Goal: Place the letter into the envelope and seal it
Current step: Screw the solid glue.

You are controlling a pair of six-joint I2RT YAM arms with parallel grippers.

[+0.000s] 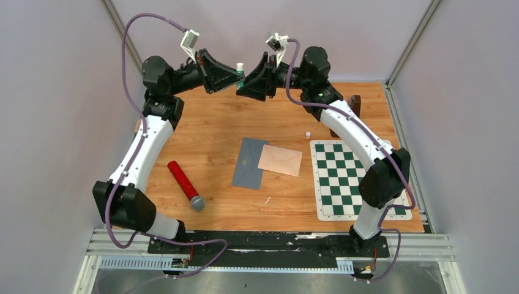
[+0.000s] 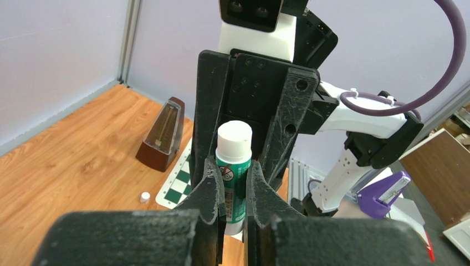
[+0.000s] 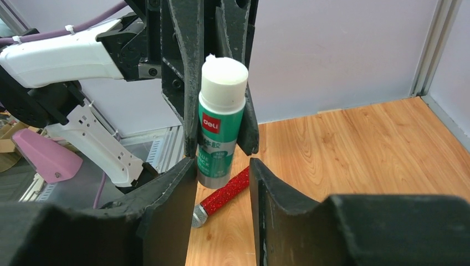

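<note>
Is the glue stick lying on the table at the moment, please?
No, the glue stick is held up off the table, clamped between the fingers of the left gripper.

the right end effector (image 3: 221, 166) fills the bottom of the view, its two dark fingers (image 3: 166, 205) standing apart. between their tips hangs the lower end of a green glue stick (image 3: 221, 111) with a white top, upright, close to the left-hand finger and clear of the other. the left end effector (image 3: 220, 151) reaches down from above and clamps the stick's sides. a red glittery cylinder (image 3: 227, 191) with a grey end lies on the wooden table (image 3: 360, 155) below.
</note>
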